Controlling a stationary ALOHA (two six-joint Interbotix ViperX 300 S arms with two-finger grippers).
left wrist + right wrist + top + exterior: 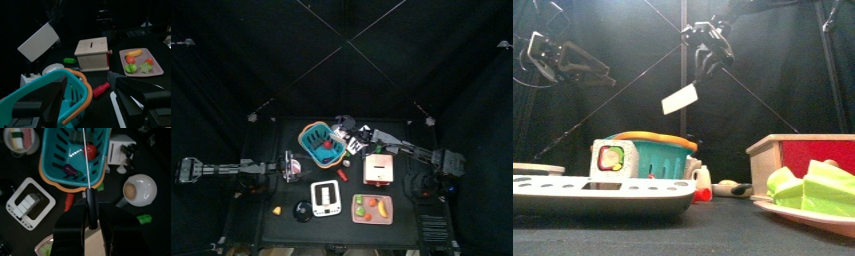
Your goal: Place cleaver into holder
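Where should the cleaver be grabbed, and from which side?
Grip the cleaver by its narrow black handle, coming in from the butt end, as the right end effector has it. That leaves the wide, flat blade free.

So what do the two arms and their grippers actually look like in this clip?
Both arms are black, jointed segments with bulky motor housings. The right gripper has two broad, matte black jaws, rounded at the base. The left gripper has the same blocky black jaws, angular with flat faces. Dark cables loop beside the left arm in the front view. A small blue light shows at the right arm's base.
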